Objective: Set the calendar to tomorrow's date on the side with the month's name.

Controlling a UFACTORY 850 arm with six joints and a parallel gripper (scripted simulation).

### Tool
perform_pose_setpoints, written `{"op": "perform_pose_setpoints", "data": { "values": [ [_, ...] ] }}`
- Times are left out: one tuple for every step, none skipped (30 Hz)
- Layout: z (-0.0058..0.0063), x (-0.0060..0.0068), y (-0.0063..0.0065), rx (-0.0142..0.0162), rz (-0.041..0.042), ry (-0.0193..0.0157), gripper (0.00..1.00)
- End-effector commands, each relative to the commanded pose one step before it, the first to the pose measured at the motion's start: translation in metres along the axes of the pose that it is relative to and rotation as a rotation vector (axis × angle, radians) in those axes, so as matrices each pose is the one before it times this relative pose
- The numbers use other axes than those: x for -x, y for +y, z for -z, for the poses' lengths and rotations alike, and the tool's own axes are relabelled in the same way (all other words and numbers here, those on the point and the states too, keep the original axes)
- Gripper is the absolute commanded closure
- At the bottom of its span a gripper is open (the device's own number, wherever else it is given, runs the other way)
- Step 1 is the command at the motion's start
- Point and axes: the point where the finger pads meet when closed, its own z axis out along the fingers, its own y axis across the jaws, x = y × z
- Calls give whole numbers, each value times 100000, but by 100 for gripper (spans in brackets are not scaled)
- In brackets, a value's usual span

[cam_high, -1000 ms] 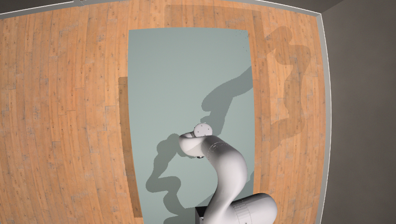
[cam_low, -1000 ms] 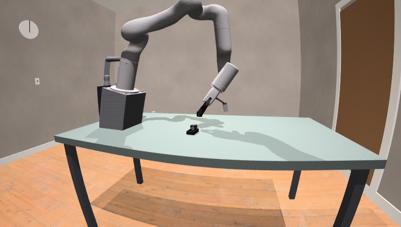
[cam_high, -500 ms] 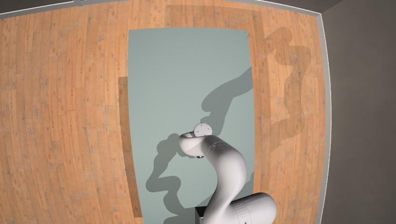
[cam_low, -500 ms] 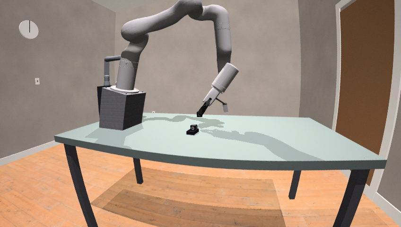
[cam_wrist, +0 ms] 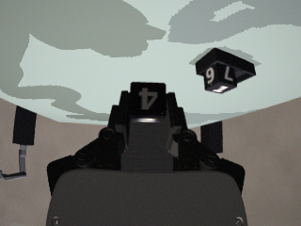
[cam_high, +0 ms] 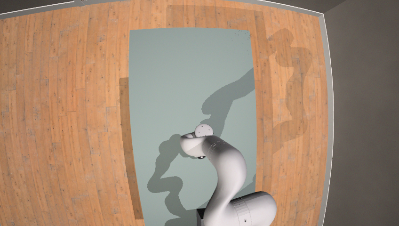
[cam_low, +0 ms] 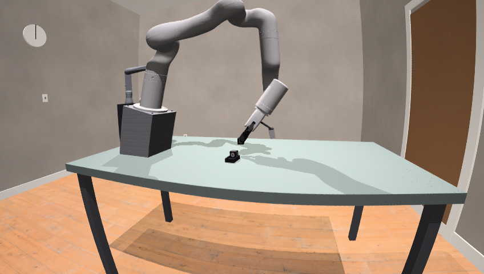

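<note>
Calendar cube (cam_wrist: 149,98) showing an upside-down 4 is clamped by its sides in your pincer (cam_low: 240,140) (cam_wrist: 147,104), above the tabletop (cam_high: 168,69) (cam_low: 305,169) (cam_wrist: 94,71). Judge it light and stiff, perhaps slick on its smooth black faces; keep the pads square on two opposite sides, low enough to hold without hitting the tray wall. The black tray (cam_low: 229,160) (cam_wrist: 206,64) sits between the tabletop's long edges, nearer the edge by the arm's base than the opposite end, with the other cube (cam_low: 233,154) (cam_wrist: 220,78) in it. Expect the small tray to skid if you bump it. The pale green surface looks smooth, with arm shadows across it; around you are wood flooring (cam_high: 69,111) (cam_low: 169,237), grey-brown walls and a brown door (cam_low: 441,84).
</note>
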Motion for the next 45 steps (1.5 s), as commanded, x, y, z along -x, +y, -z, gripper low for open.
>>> {"op": "perform_pose_setpoints", "data": {
  "values": [
    [-221, -288, -2, -3, 0, 162, 73],
    [-142, -99, 0, 0, 0, 0, 73],
    [-144, -101, 0, 0, 0, 0, 73],
    [-146, -103, 0, 0, 0, 0, 73],
    [-148, -103, 0, 0, 0, 0, 73],
    [-149, -104, 0, 0, 0, 0, 73],
    [-149, -104, 0, 0, 0, 0, 73],
    [-149, -104, 0, 0, 0, 0, 73],
    [-148, -104, 0, 0, 0, 0, 73],
    [-147, -103, 0, 0, 0, 0, 73],
    [-146, -101, 0, 0, 0, 0, 73],
    [-142, -100, 0, 0, 0, 0, 73],
    [-140, -98, 0, 0, 0, 0, 73],
    [-137, -96, 0, 0, 0, 0, 73],
    [-133, -94, 0, 0, 0, 0, 73],
    [0, 0, 0, 0, 0, 0, 73],
    [0, 0, 0, 0, 0, 0, 73],
    [-129, -90, 0, 0, 0, 0, 73],
    [-125, -87, 0, 0, 0, 0, 73],
    [-119, -84, 0, 0, 0, 0, 73],
    [-114, -80, 0, 0, 0, 0, 73],
    [-108, -76, 0, 0, 0, 0, 73],
    [-102, -72, 0, 0, 0, 0, 73],
    [-96, -67, 0, 0, 0, 0, 73],
    [-89, -63, 0, 0, 0, 0, 73],
    [-83, -58, 0, 0, 0, 0, 73],
    [-76, -53, 0, 0, 0, 0, 73],
    [-69, -49, 0, 0, 0, 0, 73],
    [-62, -44, 0, 0, 0, 0, 73],
    [-55, -39, 0, 0, 0, 0, 73],
    [-49, -34, 0, 0, 0, 0, 73],
    [-42, -29, 0, 0, 0, 0, 73],
    [0, 0, 0, 0, 0, 0, 73],
    [0, 0, 0, 0, 0, 0, 73],
    [-36, -25, 0, 0, 0, 0, 73],
    [-30, -21, 0, 0, 0, 0, 73],
    [-24, -17, 0, 0, 0, 0, 73],
    [-19, -13, 0, 0, 0, 0, 73],
    [-14, -10, 0, 0, 0, 0, 73],
    [-10, -7, 0, 0, 0, 0, 73],
    [-6, -4, 0, 0, 0, 0, 73],
    [-3, -2, 0, 0, 0, 0, 73],
    [-1, -1, 0, 0, 0, 0, 73],
    [0, 0, 0, 0, 0, 0, 73],
    [0, 0, 0, 0, 0, 0, 73]
  ]
}}
